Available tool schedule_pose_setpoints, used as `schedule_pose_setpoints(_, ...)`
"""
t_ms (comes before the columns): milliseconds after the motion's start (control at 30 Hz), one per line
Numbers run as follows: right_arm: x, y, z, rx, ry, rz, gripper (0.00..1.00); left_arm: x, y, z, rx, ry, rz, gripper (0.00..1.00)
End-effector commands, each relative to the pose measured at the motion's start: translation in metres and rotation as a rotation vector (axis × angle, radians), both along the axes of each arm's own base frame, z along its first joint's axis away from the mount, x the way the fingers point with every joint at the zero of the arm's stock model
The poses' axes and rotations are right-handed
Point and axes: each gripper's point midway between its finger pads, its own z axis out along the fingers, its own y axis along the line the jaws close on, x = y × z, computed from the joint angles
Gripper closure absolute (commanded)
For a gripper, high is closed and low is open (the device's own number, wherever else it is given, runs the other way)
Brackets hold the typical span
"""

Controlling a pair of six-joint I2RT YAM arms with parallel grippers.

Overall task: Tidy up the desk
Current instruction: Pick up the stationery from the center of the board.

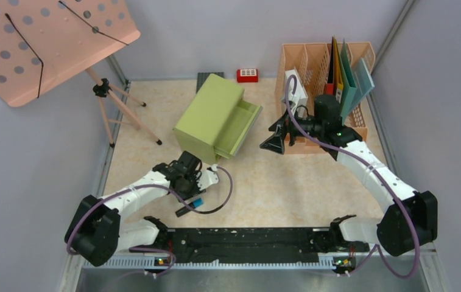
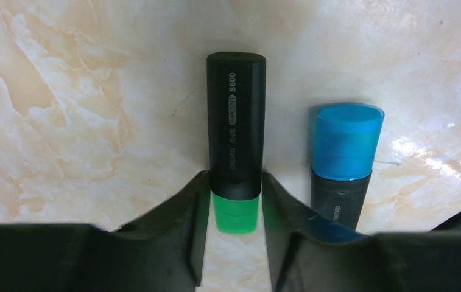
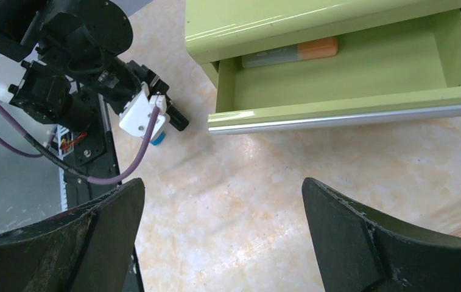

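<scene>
A: Where does the desk lie, and what does it offer a pincer?

B: The surface [image 1: 288,188] spreads under both arms. It is hard and glossy with a marble print, so it gives nothing to grasp, and smooth things would likely skid on it. The piece being tidied is the green-capped highlighter [image 2: 236,121], which lies flat on the surface between the fingers of the left pincer [image 2: 235,198].

A: Is it gripped?

B: The fingers sit against both sides, where the black barrel meets the green cap. It looks grasped, though not lifted. It should be light, stiff, slick plastic. A hold further up the barrel would probably be safer, since the cap might pull off.

A: Anything close by?

B: A blue-capped highlighter [image 2: 346,143] lies just outside one finger, parallel to the first and not touching it.

A: And the containers?

B: Beyond the left pincer stands the green drawer cabinet [image 1: 209,112]. Its drawer [image 3: 337,85] is out and holds one grey-and-orange marker [image 3: 292,52] at the back. The right pincer [image 3: 221,194] hangs above the surface in front of that drawer, fingers spread wide and empty. Behind it, a peach file rack [image 1: 313,61] holds upright folders [image 1: 349,79].
</scene>
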Motion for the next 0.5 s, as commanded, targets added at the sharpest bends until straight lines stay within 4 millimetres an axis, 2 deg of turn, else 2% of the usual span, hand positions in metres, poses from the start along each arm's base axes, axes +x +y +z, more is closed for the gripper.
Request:
schedule_pose_setpoints(0, 0.003, -0.002, 0.018, 0.027, -0.074, -0.011, 0.01, 0.0, 0.006, -0.006, 0.029, -0.006, -0.012, 0.67)
schedule_pose_setpoints(100, 0.004, -0.002, 0.019, 0.026, -0.077, -0.015, 0.01, 0.005, 0.009, 0.008, 0.039, -0.042, -0.014, 0.9)
schedule_pose_setpoints(167, 0.005, -0.003, 0.018, 0.023, -0.077, -0.021, 0.01, 0.003, 0.008, 0.024, 0.026, -0.042, -0.022, 0.98)
schedule_pose_setpoints(467, 0.018, -0.012, 0.015, -0.009, -0.084, -0.088, 0.01, -0.026, -0.034, 0.134, -0.218, 0.063, -0.138, 1.0)
